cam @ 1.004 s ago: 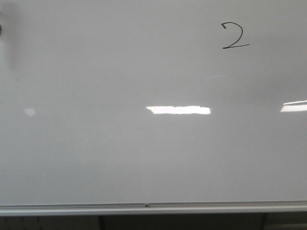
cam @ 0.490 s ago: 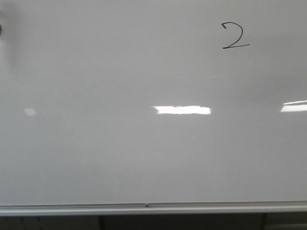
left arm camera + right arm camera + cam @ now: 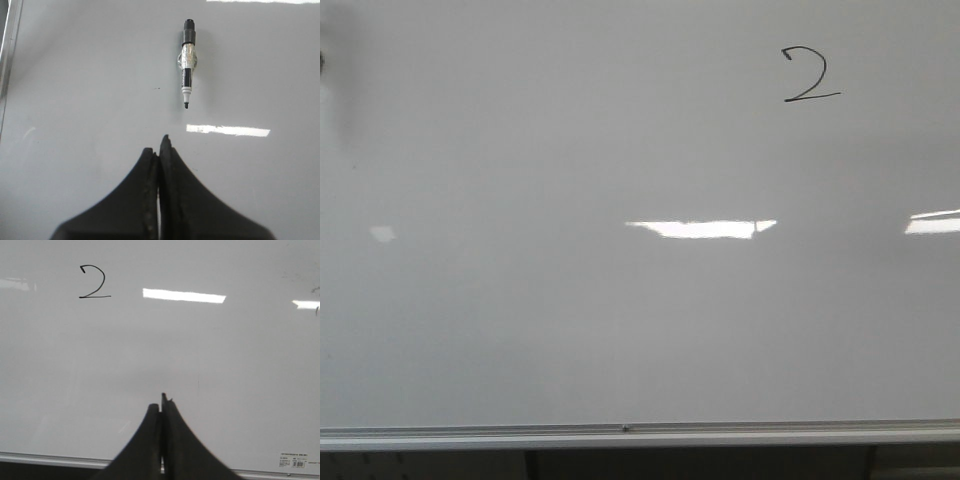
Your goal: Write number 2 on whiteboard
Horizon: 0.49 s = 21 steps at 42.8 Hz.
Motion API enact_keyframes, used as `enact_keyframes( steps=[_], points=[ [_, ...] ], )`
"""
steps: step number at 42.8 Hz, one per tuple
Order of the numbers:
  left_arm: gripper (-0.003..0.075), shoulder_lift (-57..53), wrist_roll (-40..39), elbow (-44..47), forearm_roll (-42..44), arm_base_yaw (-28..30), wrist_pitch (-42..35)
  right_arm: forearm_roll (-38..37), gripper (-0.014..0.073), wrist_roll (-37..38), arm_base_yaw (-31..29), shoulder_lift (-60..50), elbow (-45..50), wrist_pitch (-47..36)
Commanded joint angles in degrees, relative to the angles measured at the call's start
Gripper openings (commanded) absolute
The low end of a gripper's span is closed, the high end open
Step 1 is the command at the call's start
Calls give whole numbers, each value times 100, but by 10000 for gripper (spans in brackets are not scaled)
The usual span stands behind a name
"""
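Glare [image 3: 700, 228] reshaped, glossy whiteboard [image 3: 570, 330] — curled number 2 [image 3: 810, 76]

whiteboard [image 3: 520, 330] cut off all sides but the bottom, corner label [image 3: 298, 462] text too small

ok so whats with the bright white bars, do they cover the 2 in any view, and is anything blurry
Ceiling-light glare on the glossy pale grey whiteboard. Front view: a glare bar sits well below the thin black hand-drawn 2, which stays sharp. Right wrist view: a bar lies beside the 2, not over it; the shut right gripper is dark. Left wrist view: the black-and-white marker is sharp; the shut left gripper looks soft.
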Motion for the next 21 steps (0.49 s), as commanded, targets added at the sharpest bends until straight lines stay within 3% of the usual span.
enact_keyframes(
  steps=[1, 21],
  points=[
    [-20, -155, -17, 198, -43, 1, -488, -66, -69, -45, -133, -344, 643, -1093],
    [-20, -155, -17, 198, -43, 1, -488, -10, -69, -45, -257, -1220, 2631, -3330]
  ],
)
